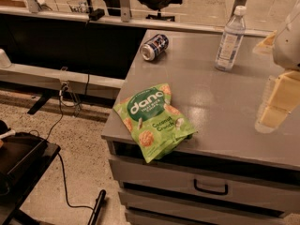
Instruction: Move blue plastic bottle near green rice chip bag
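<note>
The blue plastic bottle [230, 39] stands upright at the back of the grey cabinet top [220, 102], clear with a white cap and pale label. The green rice chip bag [153, 120] lies flat at the front left corner, its lower edge hanging over the rim. My gripper [277, 102] is at the right edge of the view, pale yellow, above the cabinet top, to the right of and nearer than the bottle, well apart from it. It holds nothing that I can see.
A blue-and-silver drink can [154, 47] lies on its side at the back left of the top. Drawers with a dark handle [210, 188] are below. A dark cart [18, 163] and cables sit on the floor at left.
</note>
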Motion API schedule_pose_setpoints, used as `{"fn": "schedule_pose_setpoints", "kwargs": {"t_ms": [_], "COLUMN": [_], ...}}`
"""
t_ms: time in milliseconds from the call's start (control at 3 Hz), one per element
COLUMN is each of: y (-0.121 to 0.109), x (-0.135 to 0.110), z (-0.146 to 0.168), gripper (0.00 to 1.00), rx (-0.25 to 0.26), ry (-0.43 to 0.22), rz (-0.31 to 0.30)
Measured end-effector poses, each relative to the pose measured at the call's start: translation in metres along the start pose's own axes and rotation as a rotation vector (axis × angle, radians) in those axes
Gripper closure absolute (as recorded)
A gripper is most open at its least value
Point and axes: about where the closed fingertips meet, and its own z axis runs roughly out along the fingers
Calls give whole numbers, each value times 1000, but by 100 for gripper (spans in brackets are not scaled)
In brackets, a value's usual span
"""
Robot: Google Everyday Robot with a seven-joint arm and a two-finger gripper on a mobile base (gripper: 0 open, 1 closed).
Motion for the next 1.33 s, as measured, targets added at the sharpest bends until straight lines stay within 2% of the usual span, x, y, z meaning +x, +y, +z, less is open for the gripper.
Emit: {"fn": "schedule_pose_setpoints", "kwargs": {"t_ms": [333,667,1333], "y": [0,-15,-96], "x": [0,4,37], "z": [0,-4,0], "gripper": [0,0,0], "rx": [0,18,115], "ry": [0,-30,-27], "rz": [0,19,94]}}
